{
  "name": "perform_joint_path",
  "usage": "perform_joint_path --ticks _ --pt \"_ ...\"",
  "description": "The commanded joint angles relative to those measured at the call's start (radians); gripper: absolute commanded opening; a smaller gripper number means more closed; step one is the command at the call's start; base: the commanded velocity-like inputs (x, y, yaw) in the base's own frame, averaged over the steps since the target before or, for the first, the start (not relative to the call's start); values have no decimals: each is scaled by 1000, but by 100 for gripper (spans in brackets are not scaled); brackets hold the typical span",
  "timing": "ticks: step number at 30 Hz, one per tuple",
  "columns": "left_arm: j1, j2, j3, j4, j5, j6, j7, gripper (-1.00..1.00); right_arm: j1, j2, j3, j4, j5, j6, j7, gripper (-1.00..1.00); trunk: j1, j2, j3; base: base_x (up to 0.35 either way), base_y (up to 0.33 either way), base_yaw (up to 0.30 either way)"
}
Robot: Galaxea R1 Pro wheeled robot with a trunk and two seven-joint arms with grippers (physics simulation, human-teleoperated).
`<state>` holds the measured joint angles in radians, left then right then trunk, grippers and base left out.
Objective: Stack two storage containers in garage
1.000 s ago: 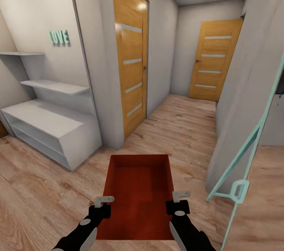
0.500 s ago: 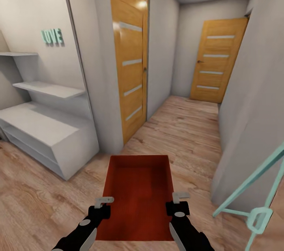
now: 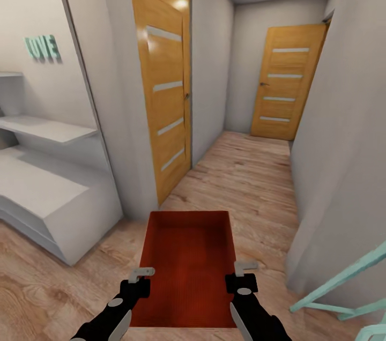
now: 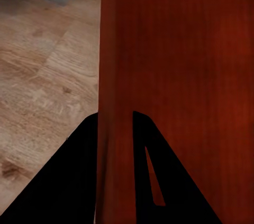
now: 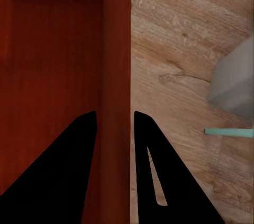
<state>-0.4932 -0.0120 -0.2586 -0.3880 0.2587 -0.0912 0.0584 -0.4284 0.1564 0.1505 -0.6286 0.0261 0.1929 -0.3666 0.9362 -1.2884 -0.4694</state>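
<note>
I hold one orange-red storage container (image 3: 187, 260) low in front of me over the light wood-plank floor. My left gripper (image 3: 140, 279) is shut on its left wall and my right gripper (image 3: 241, 275) on its right wall. In the left wrist view the two dark fingers straddle the red wall (image 4: 114, 49), with the left gripper (image 4: 115, 115) clamped over the rim. The right wrist view shows the same grip by the right gripper (image 5: 115, 114) on the opposite wall (image 5: 116, 39). The ribbed inside bottom is empty.
A narrow hallway runs ahead. A wooden panel door (image 3: 161, 94) stands on the left and another (image 3: 284, 83) at the far end. A white shelf unit (image 3: 48, 191) sits at the left, a grey wall (image 3: 343, 142) at the right, and a teal frame (image 3: 343, 282) at lower right.
The camera has moved forward into the hallway: the shelf unit slides off to the left and the teal frame drops to the lower right. The container and both grips stay the same.
</note>
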Motion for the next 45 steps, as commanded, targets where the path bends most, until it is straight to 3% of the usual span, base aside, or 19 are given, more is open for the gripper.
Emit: perform_joint_path --ticks 1,45 --pt "-1 14 2 4 11 -4 15 -100 -1 -11 3 -5 36 8 -14 -100 1 -1 -1 339 0 -19" --pt "-1 14 2 5 10 -3 15 -100 -1 -9 7 9 35 -15 -13 -100 1 -1 6 342 18 -64"
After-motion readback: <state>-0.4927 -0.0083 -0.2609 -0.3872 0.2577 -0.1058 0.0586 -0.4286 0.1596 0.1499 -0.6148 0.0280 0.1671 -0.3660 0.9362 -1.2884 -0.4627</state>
